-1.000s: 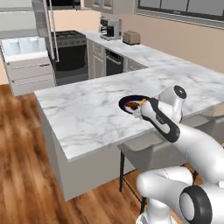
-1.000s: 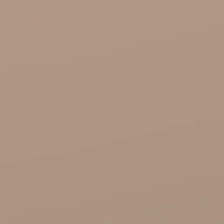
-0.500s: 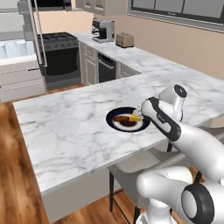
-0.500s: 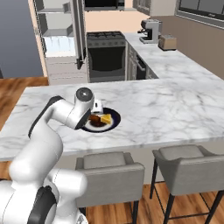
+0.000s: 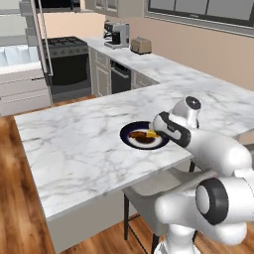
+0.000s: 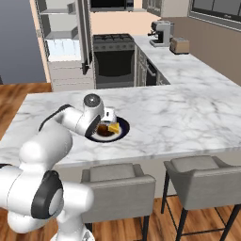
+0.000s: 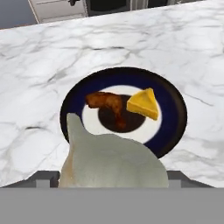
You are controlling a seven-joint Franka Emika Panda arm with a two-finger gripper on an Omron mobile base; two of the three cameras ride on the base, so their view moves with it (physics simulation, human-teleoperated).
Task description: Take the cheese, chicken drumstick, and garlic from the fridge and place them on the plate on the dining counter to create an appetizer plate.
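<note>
The plate [image 7: 175,109], navy-rimmed with a white ring around a dark centre, lies on the dining counter [image 7: 39,65]. On it are the reddish-brown chicken drumstick [image 7: 107,103] and the yellow cheese [image 7: 143,104] wedge, side by side. The whitish garlic [image 7: 111,162] looms large right in front of the hand camera, over the plate's near rim, and hides the fingertips. My gripper [image 5: 159,130] hovers at the plate's [image 5: 126,136] right edge, closed around the garlic. From the other side, the gripper [image 6: 109,118] sits over the plate [image 6: 123,129], beside the cheese [image 6: 113,127].
The fridge [image 6: 61,42] stands with its door open beyond the dining counter [image 6: 179,117], next to the black oven [image 6: 113,56]. The L-shaped counter carries a coffee machine [image 6: 161,33] and a toaster [image 6: 180,45]. Two grey stools [image 6: 117,188] stand at the near edge.
Both base views have shifted, so the base has moved along the dining counter. The hand stays over the plate with the garlic in it.
</note>
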